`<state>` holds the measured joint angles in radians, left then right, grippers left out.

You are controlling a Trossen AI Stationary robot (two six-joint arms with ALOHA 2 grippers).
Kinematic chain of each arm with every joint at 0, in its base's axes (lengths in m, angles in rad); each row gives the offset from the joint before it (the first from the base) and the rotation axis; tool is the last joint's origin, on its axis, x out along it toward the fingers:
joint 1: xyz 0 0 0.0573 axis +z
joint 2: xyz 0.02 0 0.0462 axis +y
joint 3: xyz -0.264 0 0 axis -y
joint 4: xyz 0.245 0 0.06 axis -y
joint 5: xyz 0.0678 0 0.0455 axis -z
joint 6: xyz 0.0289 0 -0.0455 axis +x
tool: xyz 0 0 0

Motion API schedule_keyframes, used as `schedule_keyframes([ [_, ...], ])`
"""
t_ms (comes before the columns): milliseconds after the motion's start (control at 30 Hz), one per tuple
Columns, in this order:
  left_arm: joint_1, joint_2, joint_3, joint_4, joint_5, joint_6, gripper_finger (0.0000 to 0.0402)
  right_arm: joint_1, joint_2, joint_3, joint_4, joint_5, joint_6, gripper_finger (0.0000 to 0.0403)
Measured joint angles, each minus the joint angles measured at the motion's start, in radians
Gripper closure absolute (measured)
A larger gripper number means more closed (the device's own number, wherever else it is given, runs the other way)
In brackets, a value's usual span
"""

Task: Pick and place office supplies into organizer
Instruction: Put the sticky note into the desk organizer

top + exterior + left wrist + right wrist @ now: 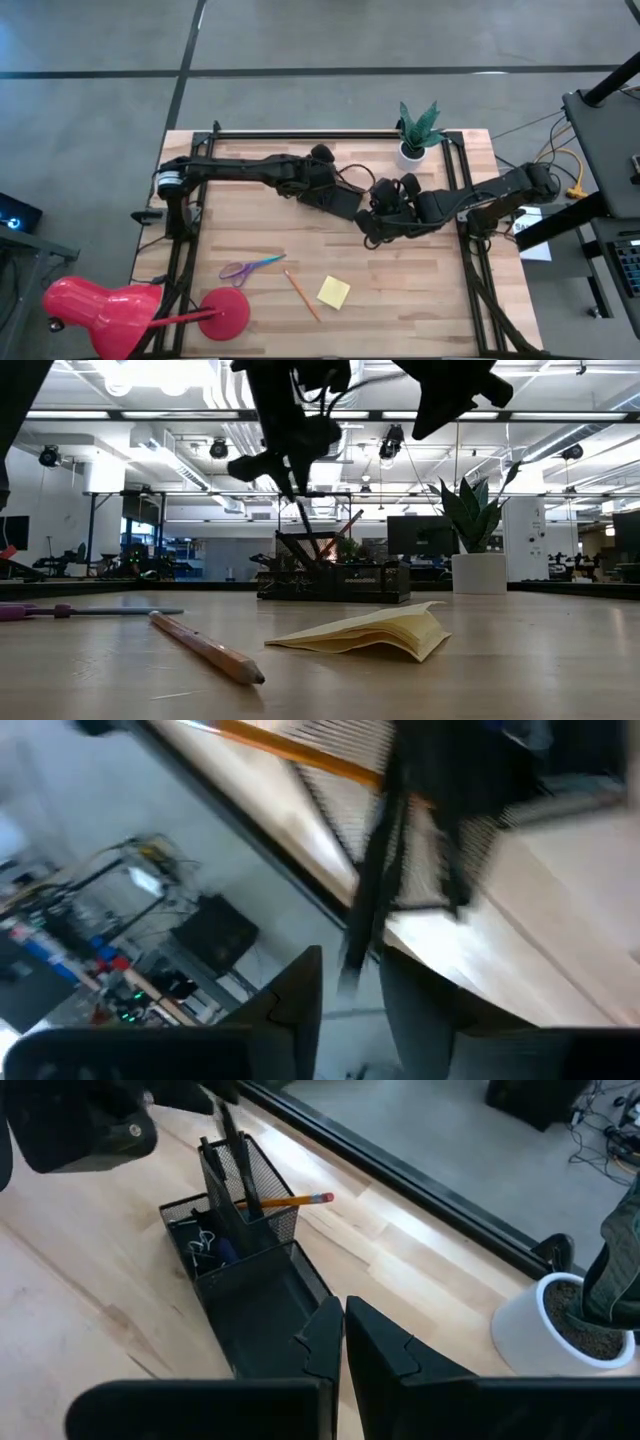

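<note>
The black mesh organizer (250,1255) stands mid-table under both arms, its cup section holding an orange pencil (290,1200) and a black pen (305,520). The pen slants up out of the cup. My left gripper (352,995) hangs above the cup, fingers apart on either side of the pen's upper end. My right gripper (343,1342) is shut and hovers over the tray end. On the near part of the table lie purple scissors (250,268), another pencil (300,295) and a yellow sticky-note pad (333,292). My left gripper's fingers (300,995) stand on either side of the black pen's upper end (352,955), coming from above at a slant. Whether either finger touches it I cannot tell. The pen's lower end rests in the organizer's cup.
A white pot with a green plant (415,140) stands at the far edge, right of the organizer. A red desk lamp (110,315) sits at the near left corner, its round base (225,312) on the table. Bare wood lies to the right of the pad.
</note>
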<state>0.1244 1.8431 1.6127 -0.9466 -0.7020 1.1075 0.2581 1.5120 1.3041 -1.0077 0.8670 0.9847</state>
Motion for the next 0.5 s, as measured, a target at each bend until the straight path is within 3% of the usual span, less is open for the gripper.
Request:
schedule_keyframes([
  [200, -0.003, -0.006, 0.0, 0.053, -0.06, -0.04, 0.0291, 0.01, 0.0, -0.001, -0.003, -0.002, -0.034, 0.0394],
  [333, -0.017, -0.039, 0.0, -0.05, -0.128, -0.351, 0.0285, 0.031, 0.0, -0.003, -0.014, -0.031, -0.109, 0.0394],
  [400, -0.037, -0.073, 0.0, -0.144, -0.038, -0.579, 0.0284, 0.039, 0.0, -0.011, -0.012, -0.097, -0.186, 0.0394],
  [500, -0.072, -0.135, -0.017, -0.218, 0.293, -0.926, 0.0284, 0.048, 0.0, -0.048, 0.023, -0.242, -0.318, 0.0394],
])
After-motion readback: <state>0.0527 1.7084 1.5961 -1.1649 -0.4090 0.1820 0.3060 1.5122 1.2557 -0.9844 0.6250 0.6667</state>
